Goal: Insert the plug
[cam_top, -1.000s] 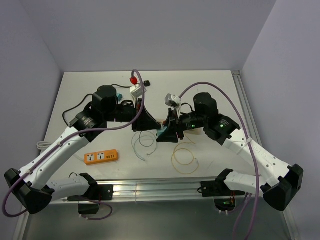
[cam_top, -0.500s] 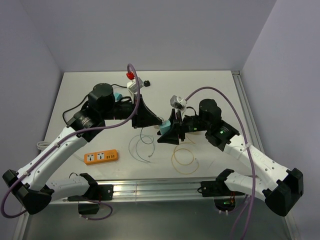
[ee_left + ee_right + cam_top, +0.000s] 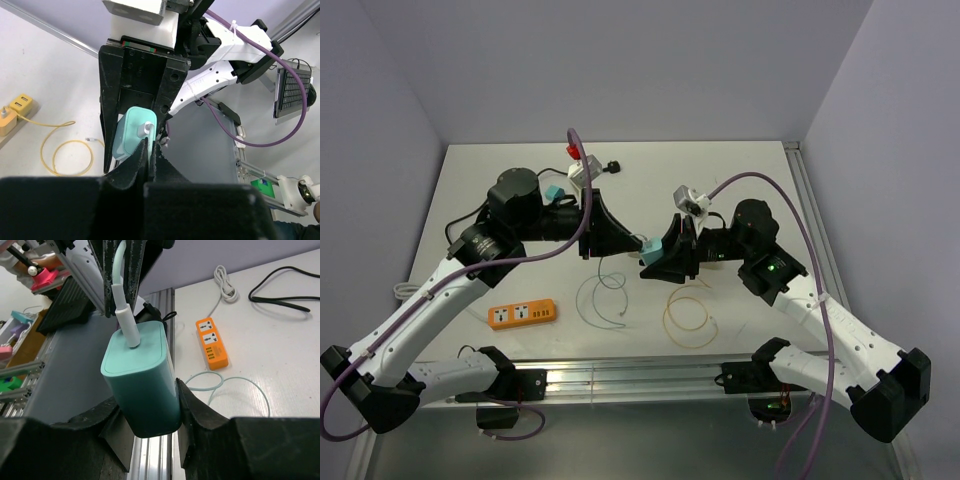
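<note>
Plug point(image 3: 642, 243) hangs mid-air above the worktop point(image 3: 740, 180) in the top view, between my two end effectors. Left wrist: my left end effector point(image 3: 149, 146) is pinched shut on its cable end. Right wrist: my right end effector point(image 3: 148, 416) clamps the teal charger point(image 3: 142, 380) between part-open fingers, the white plug standing in its top face.

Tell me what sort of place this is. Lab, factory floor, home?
Probably a robotics lab test cell: a white table boxed in by plain walls, a left arm and right arm bolted to an aluminium rail, and practice props laid out, such as an orange power strip and loose cables.
</note>
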